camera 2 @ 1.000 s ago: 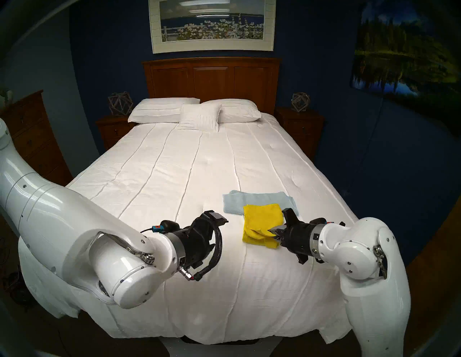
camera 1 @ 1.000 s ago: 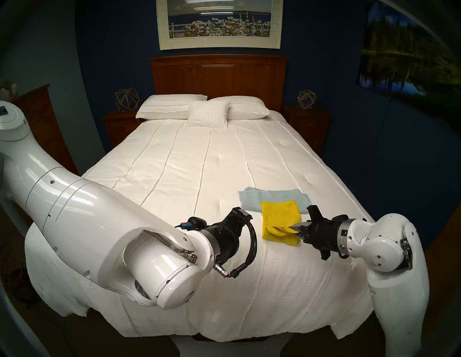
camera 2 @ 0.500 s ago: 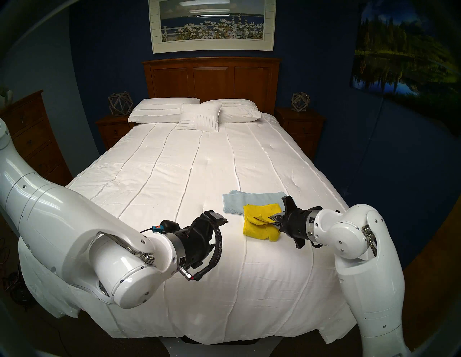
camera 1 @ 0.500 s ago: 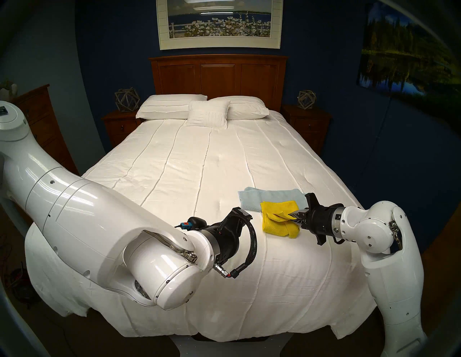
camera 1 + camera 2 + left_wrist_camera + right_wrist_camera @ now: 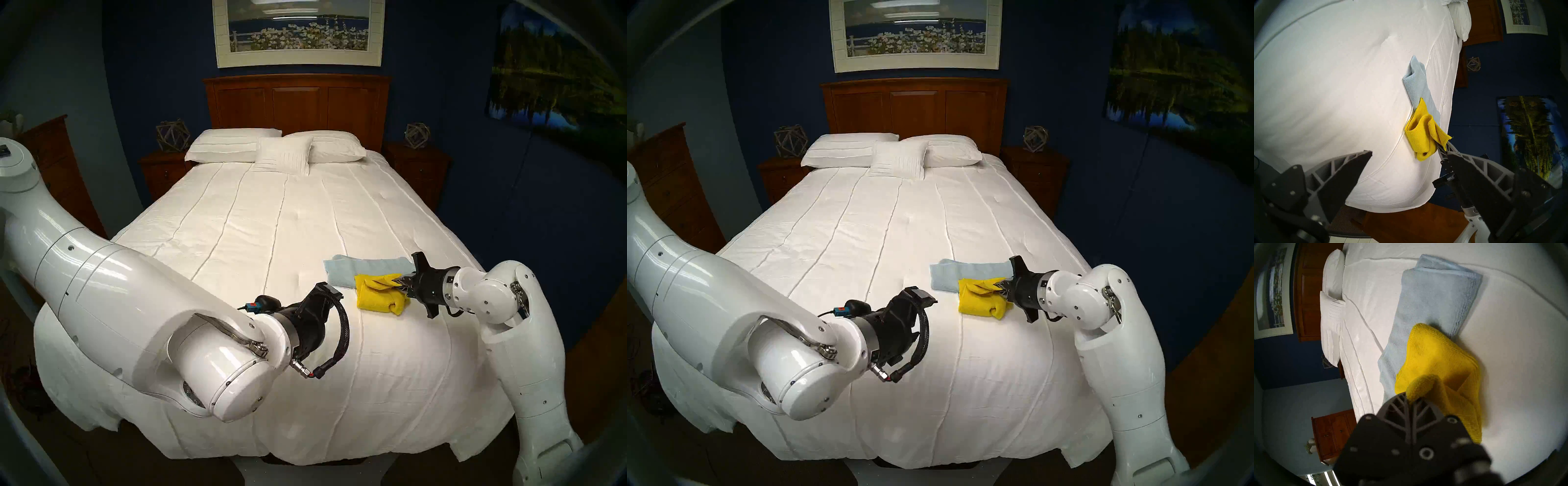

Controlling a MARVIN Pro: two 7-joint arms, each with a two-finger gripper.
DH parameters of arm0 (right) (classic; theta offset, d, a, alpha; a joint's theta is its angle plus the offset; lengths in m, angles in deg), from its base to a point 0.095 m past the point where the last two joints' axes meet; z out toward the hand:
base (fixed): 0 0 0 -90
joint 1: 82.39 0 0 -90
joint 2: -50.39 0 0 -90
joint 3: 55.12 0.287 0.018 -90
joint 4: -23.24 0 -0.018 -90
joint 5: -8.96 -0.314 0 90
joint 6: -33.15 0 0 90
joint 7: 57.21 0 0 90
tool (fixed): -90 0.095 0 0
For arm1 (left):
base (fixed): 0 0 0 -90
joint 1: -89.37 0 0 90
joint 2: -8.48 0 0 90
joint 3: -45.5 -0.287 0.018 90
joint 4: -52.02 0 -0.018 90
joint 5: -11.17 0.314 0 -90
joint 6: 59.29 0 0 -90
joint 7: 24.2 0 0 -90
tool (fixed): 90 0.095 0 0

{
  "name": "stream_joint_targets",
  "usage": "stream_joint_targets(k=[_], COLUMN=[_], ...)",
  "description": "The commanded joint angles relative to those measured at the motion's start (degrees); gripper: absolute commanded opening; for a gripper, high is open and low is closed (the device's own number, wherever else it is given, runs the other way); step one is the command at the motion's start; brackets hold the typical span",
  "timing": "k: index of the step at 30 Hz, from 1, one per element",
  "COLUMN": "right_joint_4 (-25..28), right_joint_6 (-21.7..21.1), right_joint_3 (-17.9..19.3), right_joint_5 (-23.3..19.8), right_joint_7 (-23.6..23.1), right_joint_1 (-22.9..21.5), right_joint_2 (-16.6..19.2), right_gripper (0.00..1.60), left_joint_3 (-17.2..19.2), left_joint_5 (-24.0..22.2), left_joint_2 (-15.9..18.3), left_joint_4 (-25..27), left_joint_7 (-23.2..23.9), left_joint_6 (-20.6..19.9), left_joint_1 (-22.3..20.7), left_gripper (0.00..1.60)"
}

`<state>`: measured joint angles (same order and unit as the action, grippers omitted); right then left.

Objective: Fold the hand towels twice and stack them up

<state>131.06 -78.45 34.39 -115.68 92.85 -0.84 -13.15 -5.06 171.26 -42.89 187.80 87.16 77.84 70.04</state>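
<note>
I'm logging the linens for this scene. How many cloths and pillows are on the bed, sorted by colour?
Yellow cloth: 1, pinched in the right claw
Light blue cloth: 1, folded on the bedspread
White pillows: 3, by the headboard
Total: 5

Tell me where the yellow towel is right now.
In the head view the yellow towel lies on the white bedspread near the bed's right foot corner, overlapping the near edge of the blue towel, its corner pinched in the right gripper.
</note>
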Motion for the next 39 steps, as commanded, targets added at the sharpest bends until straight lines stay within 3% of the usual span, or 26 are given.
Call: stream_joint_targets(k=[1,6,10,14,16,17,18,24,32,39], right_joint_4=[-2.6,-5.4,-7.3,-6.5,-6.1,-5.7,-4.6,-1.6,0.7,6.0], right_joint_6=[-0.6,-1.2,-1.9,-2.3,-2.3,-2.4,-2.5,-3.2,-3.6,-5.5], right_joint_3=[-1.2,-2.3,-3.0,-2.1,-1.6,-1.3,-0.3,1.7,4.2,6.6], right_joint_5=[0.2,0.1,-0.5,-1.7,-1.9,-2.2,-2.7,-2.5,-3.2,-7.2], right_joint_7=[0.2,1.3,2.9,4.2,4.5,4.7,5.1,5.5,5.2,7.4], right_joint_1=[-6.6,-9.1,-11.1,-10.4,-9.9,-9.4,-8.2,-5.2,-4.6,1.5], right_joint_2=[-0.5,-0.8,-0.7,0.1,0.3,0.6,1.1,2.3,2.7,3.8], right_gripper=[0.25,0.56,0.67,1.14,1.22,1.56,1.6,1.6,1.6,1.6], left_joint_3=[0.7,0.7,0.7,0.8,0.8,0.8,0.8,0.8,0.8,0.8], left_joint_5=[0.0,0.0,0.0,0.0,0.0,0.0,0.0,0.0,0.0,0.1], left_joint_2=[0.0,0.0,0.0,0.0,0.0,0.0,0.0,0.0,0.0,0.1], left_joint_4=[0.0,0.0,0.0,0.0,0.0,0.0,0.0,0.0,0.0,0.0], left_joint_7=[0.2,0.2,0.2,0.2,0.2,0.2,0.2,0.1,0.1,0.1], left_joint_6=[-0.1,-0.1,-0.1,-0.1,-0.1,-0.1,-0.1,-0.1,-0.1,-0.1], left_joint_1=[-0.2,-0.2,-0.2,-0.1,-0.1,-0.1,-0.1,-0.1,-0.1,-0.1], left_gripper=[1.6,1.6,1.6,1.6,1.6,1.6,1.6,1.6,1.6,1.6])
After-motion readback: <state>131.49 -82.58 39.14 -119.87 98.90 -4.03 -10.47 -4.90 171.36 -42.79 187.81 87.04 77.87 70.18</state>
